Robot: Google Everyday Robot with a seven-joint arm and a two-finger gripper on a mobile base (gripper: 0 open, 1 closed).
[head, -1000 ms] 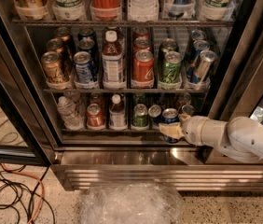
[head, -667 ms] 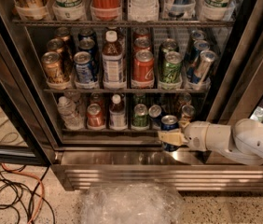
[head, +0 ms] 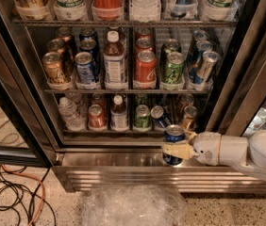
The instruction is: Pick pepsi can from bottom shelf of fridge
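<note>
The pepsi can (head: 173, 134), dark blue with a silver top, is upright in my gripper (head: 174, 149), which is shut on it. The can is out of the fridge, in front of the bottom shelf (head: 123, 132) and above the stainless steel base panel (head: 109, 166). My white arm (head: 246, 153) reaches in from the right. The beige fingers (head: 176, 149) wrap the can's middle and hide part of its body. The fridge (head: 133, 79) stands open with its black frame on both sides.
The bottom shelf holds a water bottle (head: 68, 112), a red can (head: 96, 117), a small bottle (head: 119, 112), a green can (head: 142, 117), a tilted blue can (head: 160, 116) and a gold can (head: 188, 117). Cables (head: 10, 192) lie left; crumpled plastic (head: 133, 204) lies below.
My gripper has pulled back from the bottom shelf with the pepsi can in it. The can now stands clear of the shelf, over the steel base.
</note>
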